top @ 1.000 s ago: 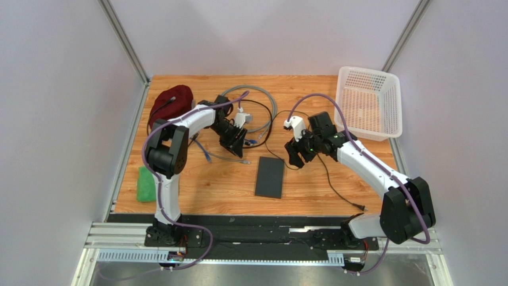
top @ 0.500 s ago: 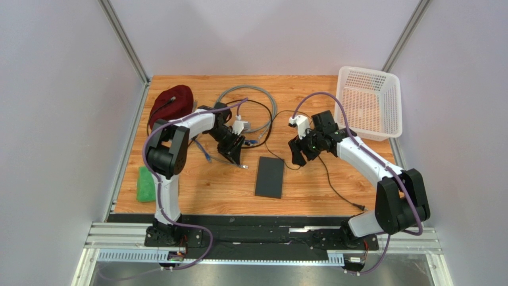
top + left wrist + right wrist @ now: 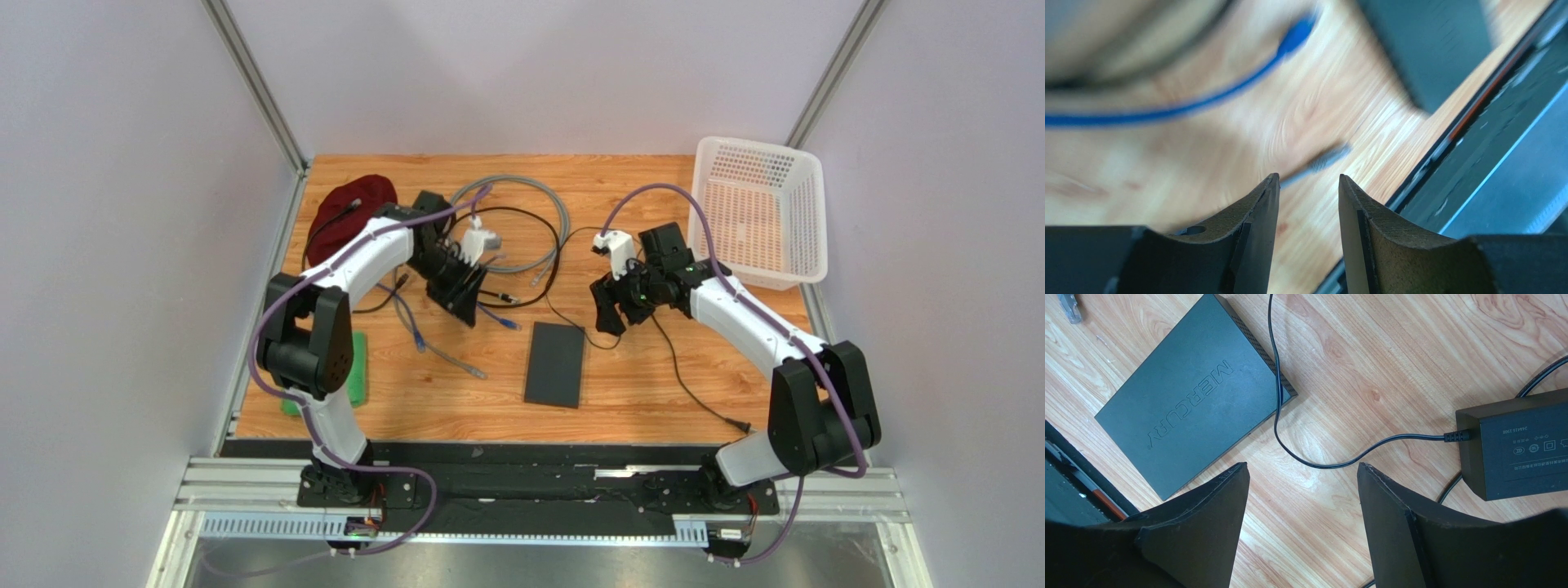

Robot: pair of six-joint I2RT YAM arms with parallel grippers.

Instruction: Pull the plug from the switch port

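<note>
The switch [image 3: 555, 364] is a flat matte black box lying at the table's middle front; the right wrist view shows it [image 3: 1195, 413] marked MERCURY. No cable sits in the edges that show. A blue cable [image 3: 411, 321] lies left of it, its plug end [image 3: 507, 325] loose on the wood and blurred in the left wrist view [image 3: 1300, 33]. My left gripper [image 3: 456, 297] is open and empty above the wood [image 3: 1309, 177]. My right gripper [image 3: 610, 315] is open and empty [image 3: 1303, 471], hovering just right of the switch's far end.
A black power adapter [image 3: 1517, 447] lies by the right gripper, its thin black cord [image 3: 1290, 447] crossing the switch's corner. A grey cable coil [image 3: 528, 221], a dark red object [image 3: 350, 202], a green sponge [image 3: 357, 368] and a white basket [image 3: 761, 208] stand around.
My left arm has swung back and to the left, its gripper pulling away from the switch. The blue cable has shifted. My right gripper has barely moved.
</note>
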